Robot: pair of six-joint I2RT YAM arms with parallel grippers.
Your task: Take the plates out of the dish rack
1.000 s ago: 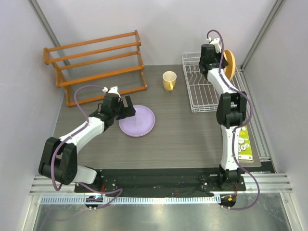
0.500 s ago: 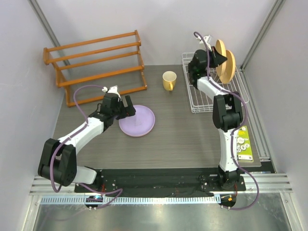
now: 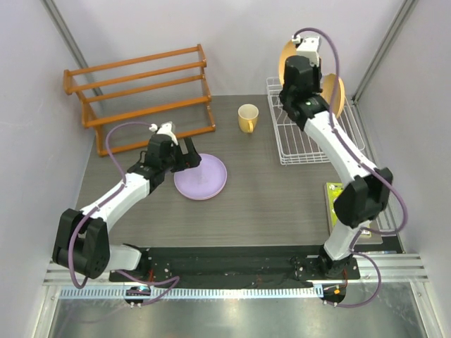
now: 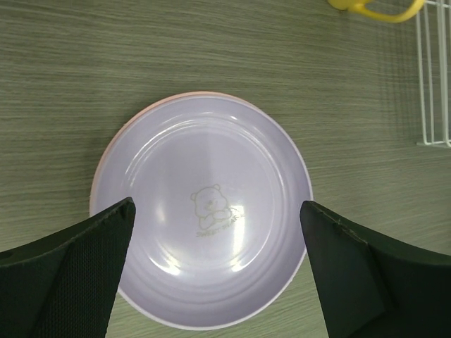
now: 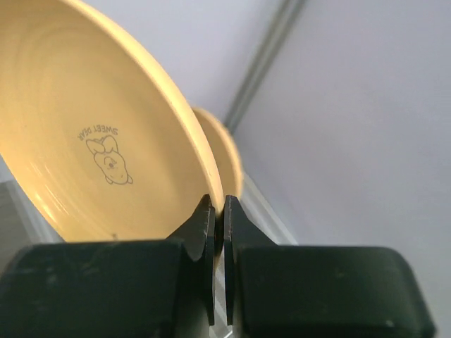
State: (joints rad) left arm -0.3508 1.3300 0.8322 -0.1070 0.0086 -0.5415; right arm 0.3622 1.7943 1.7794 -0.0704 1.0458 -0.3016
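A lilac plate [image 3: 201, 176] lies flat on the table, stacked on a pink plate whose rim [image 4: 118, 134] shows under its upper left edge in the left wrist view. My left gripper [image 3: 189, 151] is open and empty, just above the lilac plate [image 4: 204, 211]. My right gripper [image 3: 294, 58] is shut on the rim of an orange-yellow plate [image 5: 91, 141] and holds it upright above the white wire dish rack [image 3: 310, 144]. A second orange-yellow plate [image 3: 337, 95] stands in the rack, and shows behind the held one [image 5: 227, 162].
A small yellow mug [image 3: 247, 117] stands left of the dish rack. An orange wooden slatted rack [image 3: 141, 91] stands at the back left. A green printed card [image 3: 337, 204] lies at the right edge. Grey walls close in both sides.
My right arm has lifted one orange-yellow plate up out of the dish rack and swung it left. The left gripper has stayed over the lilac plate.
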